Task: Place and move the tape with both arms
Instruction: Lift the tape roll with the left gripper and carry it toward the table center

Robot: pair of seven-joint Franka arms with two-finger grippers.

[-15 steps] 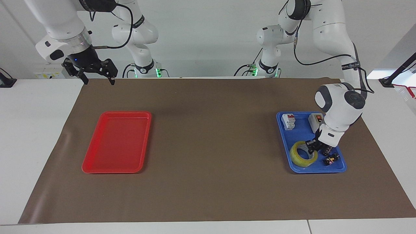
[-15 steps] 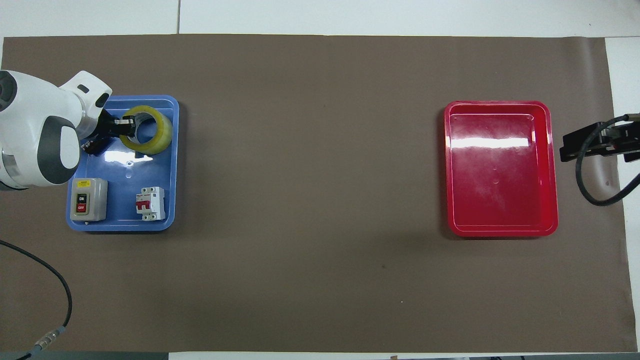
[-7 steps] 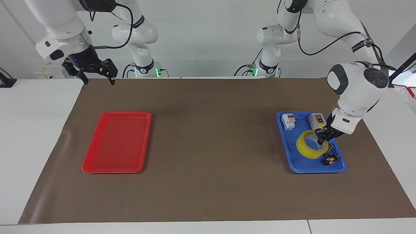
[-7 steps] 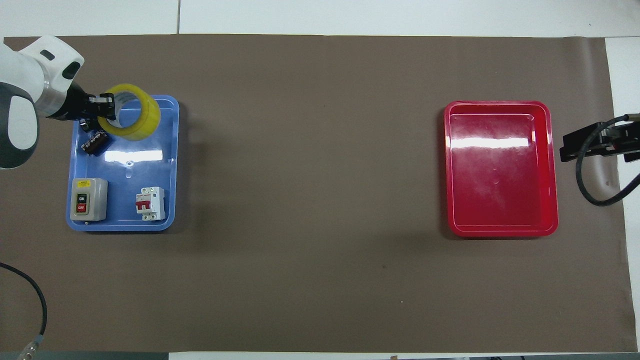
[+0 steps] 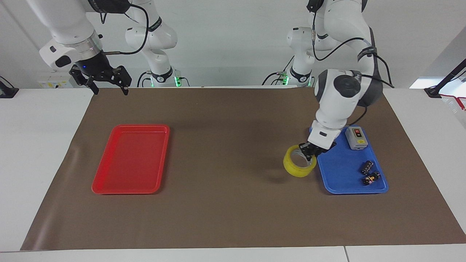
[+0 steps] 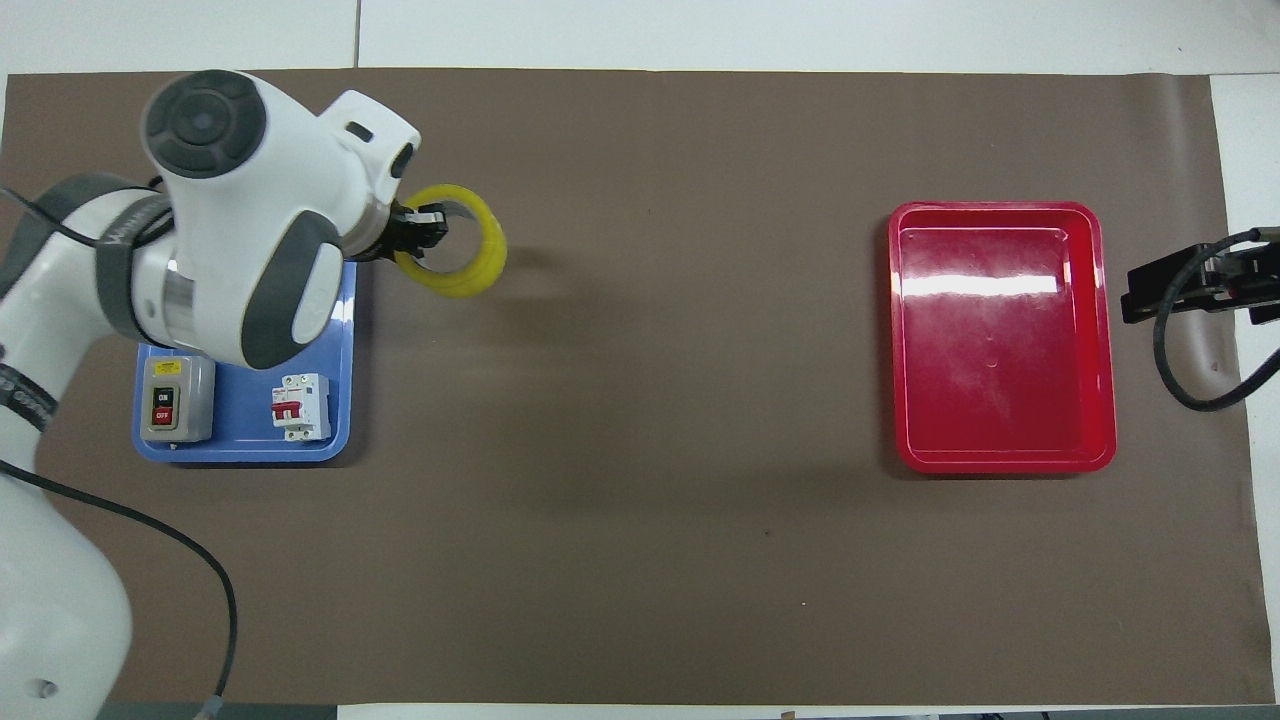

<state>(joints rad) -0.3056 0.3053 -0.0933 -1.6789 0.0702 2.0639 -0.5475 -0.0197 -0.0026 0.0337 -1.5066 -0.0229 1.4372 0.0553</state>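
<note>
My left claw (image 5: 308,153) pinches the rim of the tape (image 5: 299,166), one finger inside the ring. The roll hangs from it over the brown mat (image 5: 233,203), just past the edge of the blue tray (image 5: 342,182) beside it. My right claw (image 5: 106,83) waits spread wide, up over the mat's edge, the red tray (image 5: 131,160) beside it.

Two trays (image 5: 329,182) (image 5: 109,182), one tape (image 5: 296,170).
</note>
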